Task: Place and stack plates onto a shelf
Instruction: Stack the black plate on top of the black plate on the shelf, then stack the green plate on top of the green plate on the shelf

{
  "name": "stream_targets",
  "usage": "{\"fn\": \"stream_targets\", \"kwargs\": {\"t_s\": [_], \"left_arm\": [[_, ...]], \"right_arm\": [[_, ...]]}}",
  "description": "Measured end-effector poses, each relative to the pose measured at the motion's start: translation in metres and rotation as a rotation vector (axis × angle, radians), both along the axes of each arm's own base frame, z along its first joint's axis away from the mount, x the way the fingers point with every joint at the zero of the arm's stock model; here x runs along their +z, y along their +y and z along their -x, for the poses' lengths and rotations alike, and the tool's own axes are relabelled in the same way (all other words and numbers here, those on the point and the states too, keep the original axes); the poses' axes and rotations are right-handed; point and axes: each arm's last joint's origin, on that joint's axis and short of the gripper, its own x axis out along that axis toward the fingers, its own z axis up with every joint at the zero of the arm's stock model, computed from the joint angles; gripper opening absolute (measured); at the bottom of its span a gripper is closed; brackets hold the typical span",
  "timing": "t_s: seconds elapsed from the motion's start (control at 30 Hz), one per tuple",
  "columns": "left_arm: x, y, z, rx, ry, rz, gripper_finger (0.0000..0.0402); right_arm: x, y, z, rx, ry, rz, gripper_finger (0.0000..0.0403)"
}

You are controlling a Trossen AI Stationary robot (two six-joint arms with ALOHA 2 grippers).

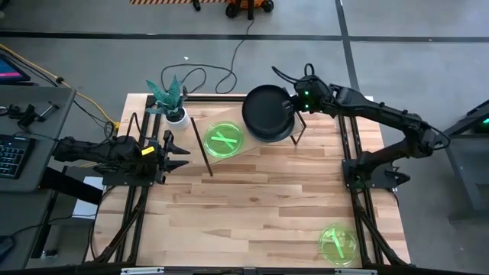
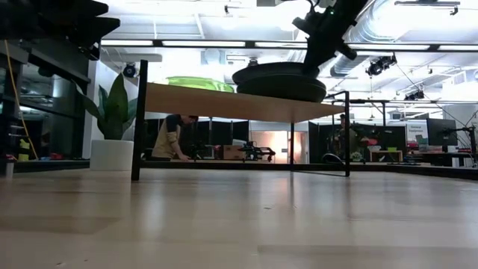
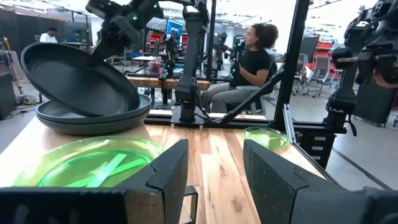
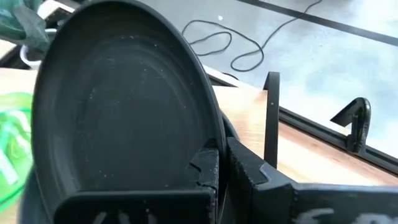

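Observation:
The shelf (image 1: 306, 126) stands at the table's far side. On it lie a green plate (image 1: 223, 140) and a stack of dark grey plates (image 3: 93, 119). My right gripper (image 4: 224, 168) is at the stack's right side, shut on the topmost dark grey plate (image 1: 266, 113), which is tilted. A second green plate (image 1: 338, 243) lies flat on the table near its near right corner. My left gripper (image 3: 214, 180) is open and waits at the table's left, level with the shelf's left end, touching nothing. My right gripper pinches the top dark plate's raised rim (image 4: 208, 146) at its right side between the two fingers, one inside the rim and one outside. The fingers come slanting down from the right. The plate is tilted, its held side raised and its opposite edge (image 3: 127, 102) on the stack below.
A potted plant (image 1: 170, 99) stands by the shelf's far left corner. Black frame rails run along the table's left and right edges (image 1: 353, 164). The wide middle of the tabletop (image 1: 260, 198) is bare wood. A seated person (image 3: 249, 62) shows in the room beyond.

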Motion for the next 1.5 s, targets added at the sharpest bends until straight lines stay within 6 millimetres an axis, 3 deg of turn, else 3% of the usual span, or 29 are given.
{"fn": "stream_targets", "kwargs": {"t_s": [0.83, 1.1, 1.3, 1.5], "left_arm": [[-0.001, 0.0, 0.0, 0.002, 0.003, 0.0, 0.0143], [-0.001, 0.0, 0.0, 0.002, 0.003, 0.0, 0.0143], [-0.001, 0.0, 0.0, 0.002, 0.004, 0.0, 0.0143], [-0.001, 0.0, 0.0, 0.002, 0.004, 0.0, 0.0143]], "right_arm": [[-0.002, 0.001, 0.001, 0.038, 0.008, -0.04, 0.0004], [-0.001, 0.002, 0.002, 0.041, 0.025, -0.051, 0.0071], [0.012, 0.004, 0.009, 0.038, 0.079, -0.05, 0.0127], [0.026, 0.015, 0.018, 0.069, 0.158, -0.086, 0.015]]}}
